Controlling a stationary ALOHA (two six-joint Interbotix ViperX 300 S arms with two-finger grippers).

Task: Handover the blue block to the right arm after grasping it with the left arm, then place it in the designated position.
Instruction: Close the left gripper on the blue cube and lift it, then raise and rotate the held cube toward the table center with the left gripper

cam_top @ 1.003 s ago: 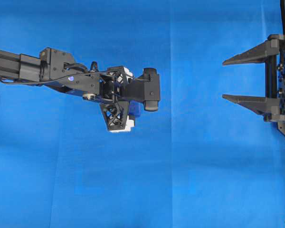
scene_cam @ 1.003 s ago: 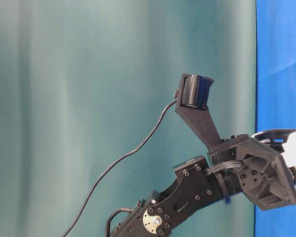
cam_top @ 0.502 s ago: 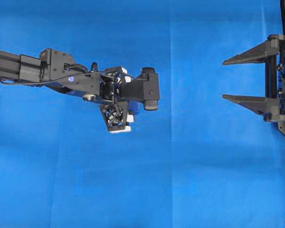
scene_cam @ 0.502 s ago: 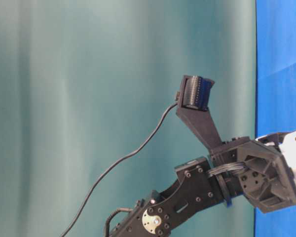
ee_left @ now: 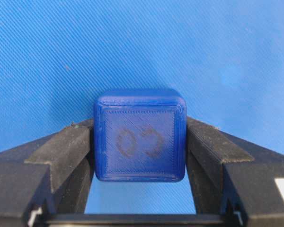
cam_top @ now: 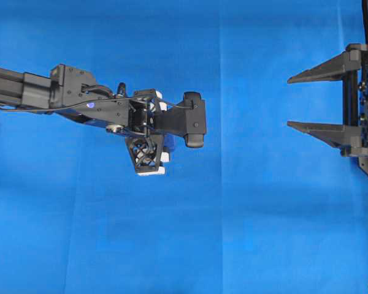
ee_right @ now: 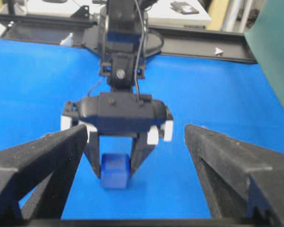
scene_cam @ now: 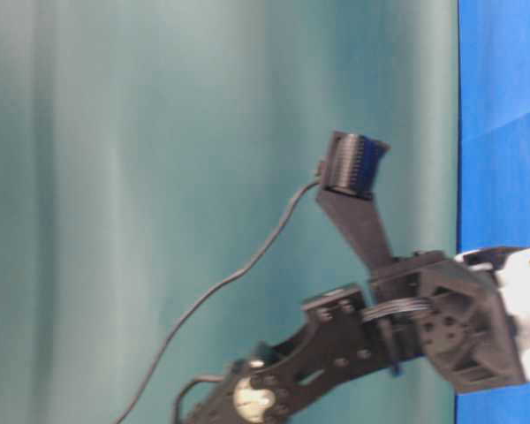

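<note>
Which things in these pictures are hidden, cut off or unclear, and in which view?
- Overhead view: the blue block is hidden under the left end effector and its camera.
- Table-level view: the left end effector's fingers are cut off by the right edge; the arm is blurred.
- Left wrist view: the block covers the cloth under it, so contact is unclear.
- Right wrist view: the right end effector fingers are cut off at the bottom; the block's marking is too blurred.

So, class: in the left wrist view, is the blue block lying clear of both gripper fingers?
No: the blue block sits squeezed between the left gripper's two fingers, touching both.
</note>
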